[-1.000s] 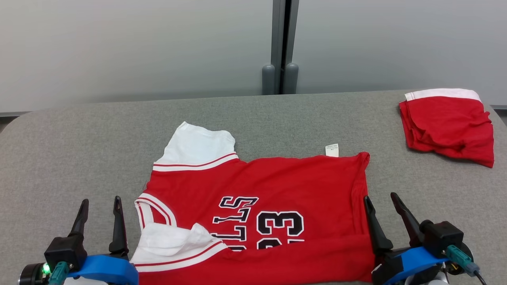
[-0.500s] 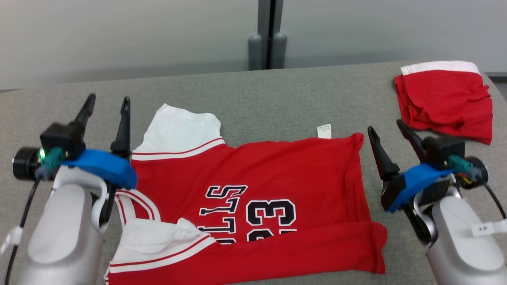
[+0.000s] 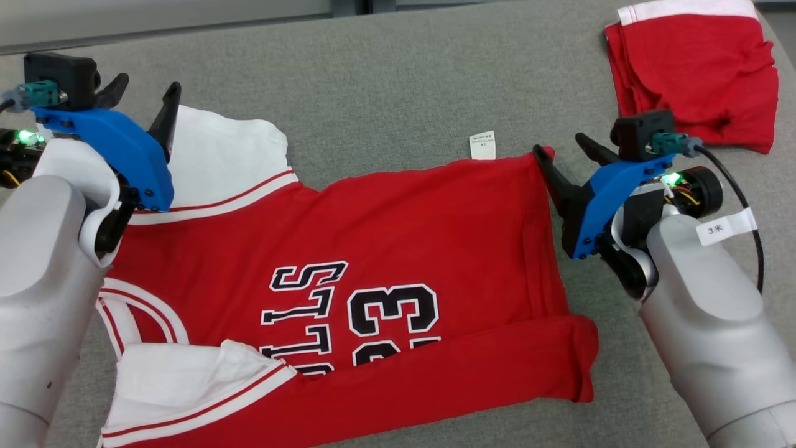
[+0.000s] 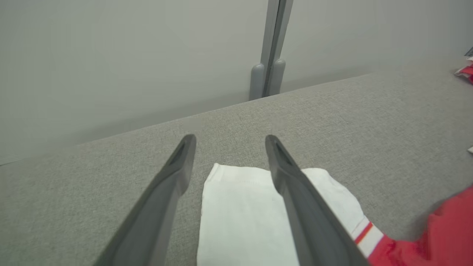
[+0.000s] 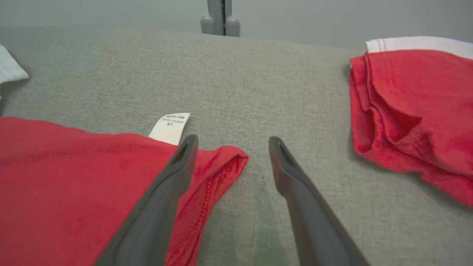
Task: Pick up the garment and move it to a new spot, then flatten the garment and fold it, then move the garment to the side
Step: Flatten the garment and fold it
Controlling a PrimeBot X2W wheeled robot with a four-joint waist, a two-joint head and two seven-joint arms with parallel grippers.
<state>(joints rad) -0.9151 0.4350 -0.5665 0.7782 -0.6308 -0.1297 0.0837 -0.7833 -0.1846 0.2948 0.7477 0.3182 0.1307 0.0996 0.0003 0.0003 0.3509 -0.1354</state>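
Entry one: red jersey point(image 3: 398, 236), white sleeves trimmed with red stripes, black-and-white lettering and the number 23. It lies spread with the printed side up across the middle and near part of the grey padded table point(image 3: 385, 74), collar end to the robot's left, hem to its right, the near long edge turned over in a strip. The far sleeve point(image 3: 217, 149) lies flat; the near sleeve point(image 3: 186, 379) is rumpled. A white care label point(image 3: 482, 144) pokes out from the far edge by the hem corner. Entry two: left gripper point(image 3: 146, 87), jaws spread wide and empty, poised at the far sleeve, one finger over the white cloth, the other over bare table just beside its edge; contact with the cloth cannot be told. Entry three: right gripper point(image 3: 559, 144), jaws likewise wide and empty, set at the far hem corner, one finger over red cloth, the other over bare table. Entry four: second red garment point(image 3: 690, 68) with a white band, bunched at the table's far right, well apart from the jersey. Backdrop: pale grey wall panels point(image 4: 111, 55) joined by a vertical post point(image 4: 271, 48).
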